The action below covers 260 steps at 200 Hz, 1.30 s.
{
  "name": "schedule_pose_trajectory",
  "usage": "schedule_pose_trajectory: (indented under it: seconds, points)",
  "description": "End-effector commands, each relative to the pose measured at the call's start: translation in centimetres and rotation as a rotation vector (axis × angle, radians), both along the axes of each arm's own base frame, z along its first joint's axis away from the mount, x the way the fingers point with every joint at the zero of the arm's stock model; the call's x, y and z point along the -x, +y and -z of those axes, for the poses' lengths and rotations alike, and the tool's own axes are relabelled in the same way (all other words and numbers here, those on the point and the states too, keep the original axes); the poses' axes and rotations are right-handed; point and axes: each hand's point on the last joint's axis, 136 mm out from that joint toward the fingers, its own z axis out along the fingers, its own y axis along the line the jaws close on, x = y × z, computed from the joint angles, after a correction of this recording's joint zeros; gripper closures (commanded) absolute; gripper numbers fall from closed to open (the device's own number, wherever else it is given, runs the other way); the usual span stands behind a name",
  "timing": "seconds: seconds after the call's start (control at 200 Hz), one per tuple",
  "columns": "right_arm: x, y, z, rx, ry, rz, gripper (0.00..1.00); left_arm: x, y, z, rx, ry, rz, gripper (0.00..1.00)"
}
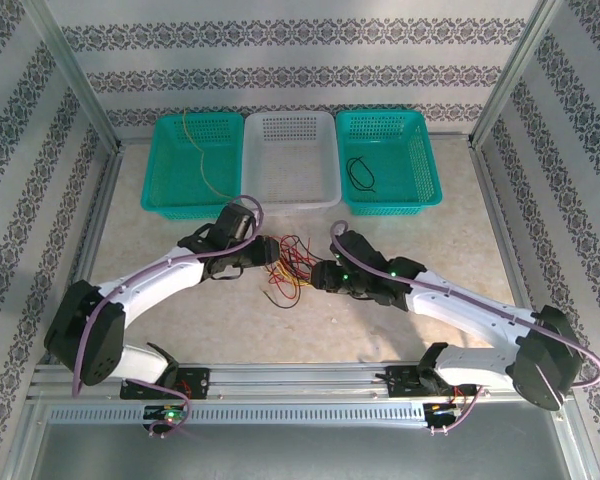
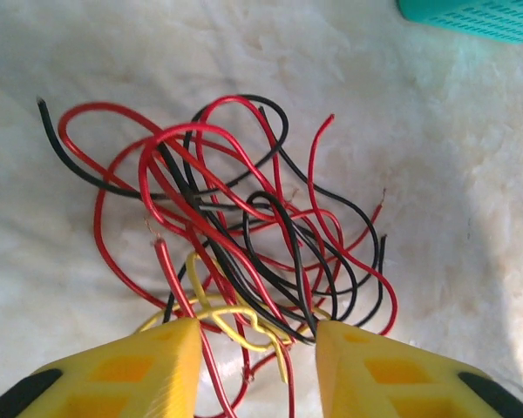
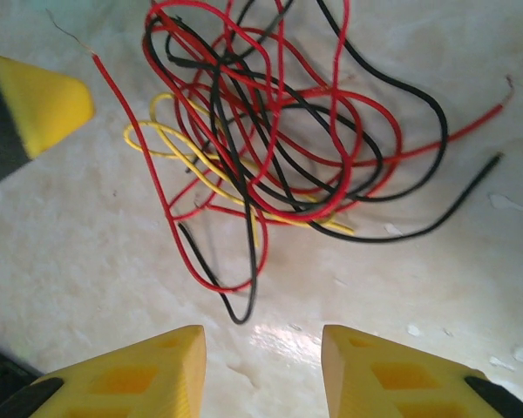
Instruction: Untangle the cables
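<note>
A tangle of thin red, black and yellow cables (image 1: 285,265) lies on the table between the two arms. My left gripper (image 1: 265,252) is at the tangle's left edge. In the left wrist view its gripper (image 2: 257,335) stands open, with a yellow cable (image 2: 218,309) and red strands (image 2: 157,148) lying in the gap between the yellow fingers. My right gripper (image 1: 325,275) is at the tangle's right side. In the right wrist view that gripper (image 3: 263,344) is open with nothing in it, a short way from the nearest black loop (image 3: 240,313).
Three baskets stand at the back. The left teal one (image 1: 165,165) holds a yellow cable (image 1: 195,150). The middle one is white (image 1: 290,150). The right teal one (image 1: 410,150) holds a black cable (image 1: 360,172). Metal frame posts and patterned walls enclose the table.
</note>
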Motion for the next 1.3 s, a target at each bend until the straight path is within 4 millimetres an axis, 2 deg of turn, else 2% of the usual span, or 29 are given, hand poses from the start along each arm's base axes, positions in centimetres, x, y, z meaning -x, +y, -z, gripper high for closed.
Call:
schedule_pose_trajectory:
  seconds: [0.0,0.25,0.455,0.535,0.625,0.924,1.149,1.294]
  points:
    - [-1.3,1.8,-2.2,-0.066,-0.052,0.015,0.60,-1.4,0.9,0.2,-0.059,-0.024,-0.025,0.66]
    - [-1.2,1.9,-2.3,-0.071,-0.054,0.011,0.60,-2.1,1.4,1.5,-0.118,-0.010,-0.025,0.69]
    - [-1.0,1.4,-2.4,-0.076,-0.058,0.023,0.60,-2.1,2.2,0.4,-0.137,-0.040,-0.035,0.63]
    - [-1.0,1.5,-2.4,-0.078,-0.058,0.022,0.60,-1.8,2.9,0.0,-0.154,-0.056,-0.053,0.64]
    - [-1.0,1.7,-2.6,-0.084,-0.063,0.019,0.60,-1.5,3.5,0.8,-0.171,-0.037,-0.062,0.65]
    - [-1.1,2.3,-3.2,-0.088,-0.068,0.003,0.60,-2.1,2.4,3.5,-0.137,0.044,-0.051,0.67]
    - [-0.8,2.2,-2.9,-0.084,-0.062,0.005,0.60,-2.0,2.7,3.6,-0.133,0.047,-0.067,0.67]
    - [-0.9,2.3,-3.0,-0.086,-0.065,0.003,0.60,-1.2,3.4,3.6,-0.149,0.056,-0.078,0.62]
